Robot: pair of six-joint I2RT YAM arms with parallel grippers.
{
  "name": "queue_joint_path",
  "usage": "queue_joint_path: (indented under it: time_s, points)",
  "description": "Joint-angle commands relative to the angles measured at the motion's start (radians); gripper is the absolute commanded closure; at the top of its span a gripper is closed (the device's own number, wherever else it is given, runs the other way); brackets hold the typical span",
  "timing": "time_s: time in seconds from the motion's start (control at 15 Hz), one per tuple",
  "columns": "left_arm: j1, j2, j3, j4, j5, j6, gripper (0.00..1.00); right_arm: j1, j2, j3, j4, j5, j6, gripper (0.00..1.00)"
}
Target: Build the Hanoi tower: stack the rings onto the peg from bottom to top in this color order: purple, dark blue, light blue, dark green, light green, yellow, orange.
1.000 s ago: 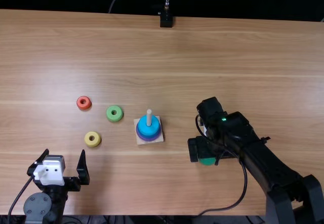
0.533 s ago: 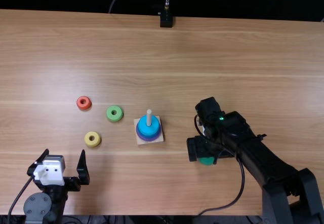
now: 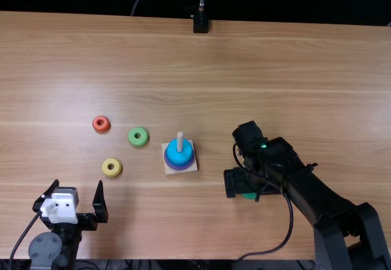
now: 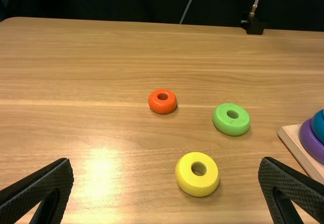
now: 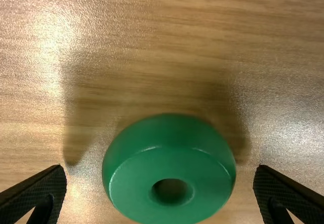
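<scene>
The right gripper (image 5: pixel 160 168), fingers apart, straddles dark green (image 5: pixel 172 153), still unstacked on the table (image 3: pixel 256 68), while the peg (image 3: pixel 179 142) bears purple (image 4: pixel 309 142) and light blue (image 3: pixel 178 155), presumably dark blue between, leaving light green (image 4: pixel 230 125), yellow (image 4: pixel 195 187) and orange (image 4: pixel 161 107) to follow.

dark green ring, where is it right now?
In the right wrist view, the dark green ring is on the table between the right gripper's open fingers; in the top view it's right of the peg base, partly under that gripper.
</scene>
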Motion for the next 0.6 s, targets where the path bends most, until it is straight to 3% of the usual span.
queue_joint_path:
  time_s: [0.0,0.07,0.13,0.2,0.27,0.53]
  points:
    - [0.008,-0.012,-0.101,-0.084,0.004,0.011,0.00,0.005,0.008,-0.012,0.013,0.004,0.029,0.27]
    - [0.008,-0.012,-0.101,-0.084,0.004,0.011,0.00,0.005,0.006,-0.017,0.044,0.004,0.034,0.63]
    - [0.008,-0.012,-0.101,-0.084,0.004,0.011,0.00,0.005,0.006,-0.031,0.070,0.004,0.053,0.84]
    - [0.008,-0.012,-0.101,-0.084,0.004,0.011,0.00,0.005,0.004,-0.040,0.074,0.002,0.068,0.95]
    - [0.008,-0.012,-0.101,-0.084,0.004,0.011,0.00,0.008,0.004,-0.042,0.072,0.002,0.071,1.00]
    - [0.008,-0.012,-0.101,-0.084,0.004,0.011,0.00,0.008,0.001,-0.042,0.064,0.002,0.071,1.00]
